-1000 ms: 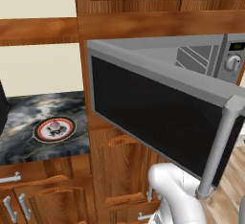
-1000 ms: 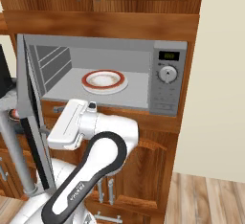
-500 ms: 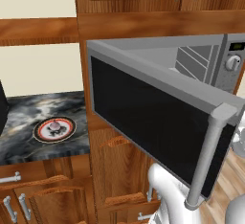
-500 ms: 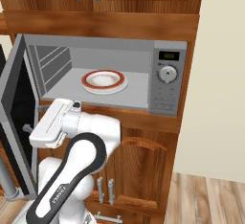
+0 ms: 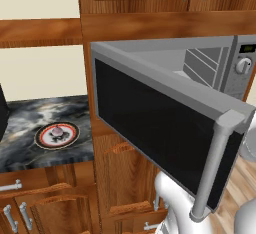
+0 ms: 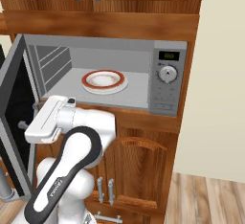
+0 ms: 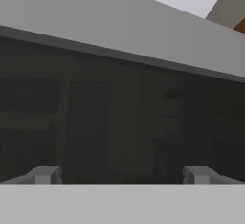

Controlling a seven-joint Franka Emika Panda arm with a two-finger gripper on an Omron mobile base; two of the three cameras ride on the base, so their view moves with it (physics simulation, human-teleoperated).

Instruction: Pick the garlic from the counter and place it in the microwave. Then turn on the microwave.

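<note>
- My claw (image 7: 122, 174) stands fully open and empty, fingertips (image 7: 44, 174) wide apart at 6 o'clock of the hand view, facing the dark glass of the microwave door (image 7: 119, 117) at close range.
- The microwave (image 6: 170, 79) is open; a red-rimmed plate (image 6: 104, 80) sits on its floor.
- The garlic (image 5: 56, 132) rests on a second red-rimmed plate (image 5: 45, 140) on the counter (image 5: 25, 118), at 9 o'clock in the left base view.

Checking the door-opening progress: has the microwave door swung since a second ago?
Yes. In the right base view the microwave door has swung further open, toward the left edge, away from the fixed control panel, exposing the whole cavity and the red-rimmed plate.
</note>
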